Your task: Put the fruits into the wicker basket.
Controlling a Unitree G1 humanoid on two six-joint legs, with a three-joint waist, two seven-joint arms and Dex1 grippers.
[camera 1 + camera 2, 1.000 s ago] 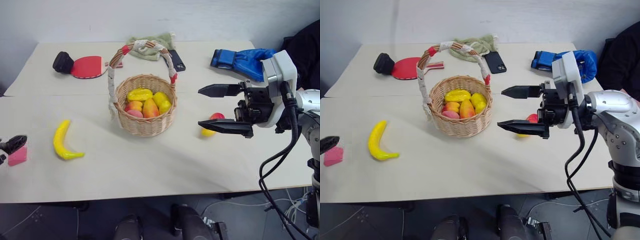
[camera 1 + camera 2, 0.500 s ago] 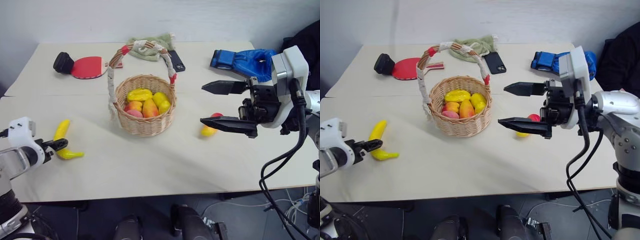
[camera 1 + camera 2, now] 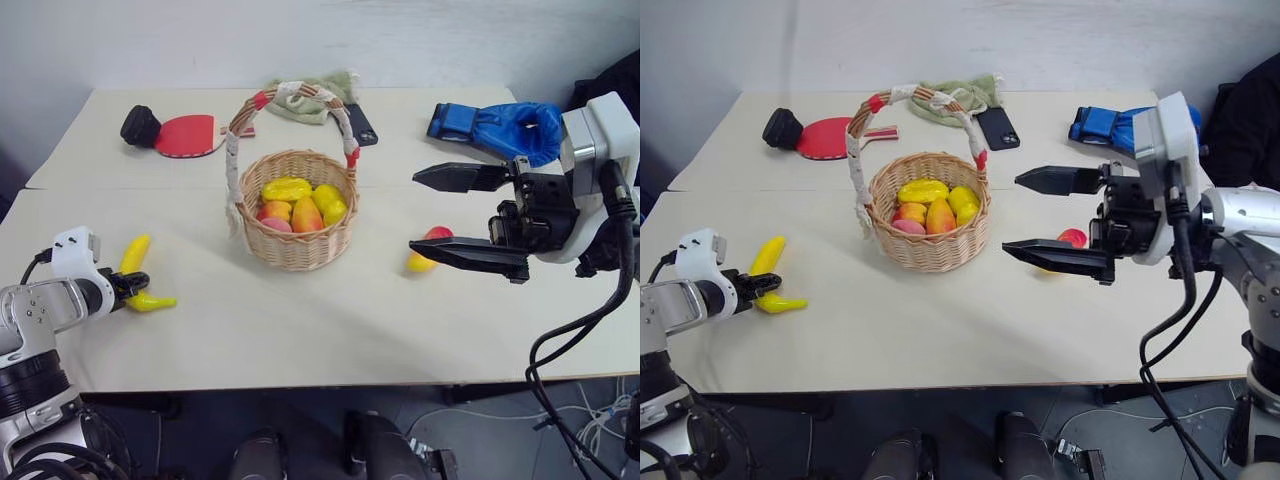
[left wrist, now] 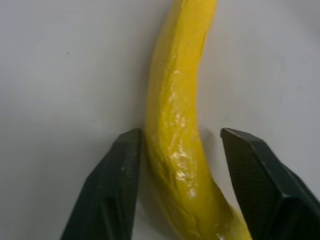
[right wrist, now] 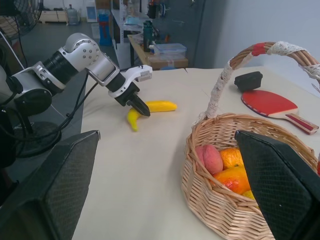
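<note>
A curved yellow banana point(image 3: 136, 256) lies on the table at the near left. My left gripper point(image 3: 133, 289) is down over its middle. In the left wrist view the black fingers point(image 4: 115, 185) stand either side of the banana point(image 4: 175, 125), one pad pressed on it, and it rests on the table. The yellow-orange fruit with a red end point(image 3: 433, 237) lies right of the wicker basket point(image 3: 300, 246), partly hidden by my right gripper point(image 3: 414, 212). That gripper hovers wide open and empty above the table, pointing at the basket. The basket holds several fruits.
At the back of the table lie a red paddle point(image 3: 185, 133) with a black object point(image 3: 140, 125) beside it, a green cloth point(image 3: 310, 85), a dark phone point(image 3: 362, 122) and a blue glove point(image 3: 500, 125). The basket's tall handle point(image 3: 290, 93) arches over its opening.
My left gripper came in from the left edge, dropped onto the banana and began closing around it. The right gripper stayed where it was. The view shifted slightly.
</note>
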